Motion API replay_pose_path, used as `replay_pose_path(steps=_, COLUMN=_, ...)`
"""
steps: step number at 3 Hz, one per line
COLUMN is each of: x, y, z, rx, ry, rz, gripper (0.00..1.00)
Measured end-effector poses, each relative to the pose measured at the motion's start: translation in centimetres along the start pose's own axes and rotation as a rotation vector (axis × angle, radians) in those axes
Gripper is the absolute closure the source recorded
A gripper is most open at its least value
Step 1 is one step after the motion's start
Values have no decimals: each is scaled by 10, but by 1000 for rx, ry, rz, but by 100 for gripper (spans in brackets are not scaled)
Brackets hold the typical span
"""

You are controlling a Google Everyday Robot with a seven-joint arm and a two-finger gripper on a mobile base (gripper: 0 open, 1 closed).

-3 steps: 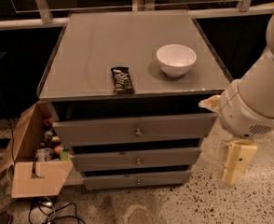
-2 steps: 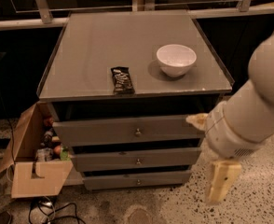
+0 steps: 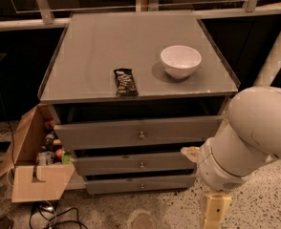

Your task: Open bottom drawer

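Observation:
The grey cabinet [image 3: 83, 56] has three drawer fronts, each with a small round metal knob. The bottom drawer [image 3: 116, 185] is the slimmest front, lowest and just above the floor, and it sits below a dark gap. My gripper [image 3: 216, 211] hangs at the lower right, right of the bottom drawer's right end and slightly in front of it, touching nothing. The bulky white arm [image 3: 255, 132] above it leaves the cabinet top's right front corner in view.
A white bowl [image 3: 180, 61] and a dark snack bar [image 3: 125, 82] rest on the cabinet top. An open cardboard box [image 3: 35, 175] with bottles stands against the cabinet's left side. Cables [image 3: 59, 216] lie on the speckled floor.
The arm has swung left and downward, closer to the cabinet's lower right corner. The drawers, bowl and snack bar have not moved.

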State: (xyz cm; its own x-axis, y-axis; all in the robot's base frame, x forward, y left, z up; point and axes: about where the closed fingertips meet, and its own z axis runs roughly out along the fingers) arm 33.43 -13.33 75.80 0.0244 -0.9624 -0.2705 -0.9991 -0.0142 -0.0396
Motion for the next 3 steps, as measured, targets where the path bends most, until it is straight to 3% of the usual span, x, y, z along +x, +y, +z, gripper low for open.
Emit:
replay_pose_path(steps=1, x=5, y=7, z=15, rx=-17, ry=12, rz=13, gripper=0)
replay_pose_path(steps=2, x=29, y=26, z=70, rx=-72, ry=10, rz=58, gripper=0)
replay_pose_path(steps=3, x=52, y=31, z=124, rx=-124, ry=1, rz=101, gripper=0)
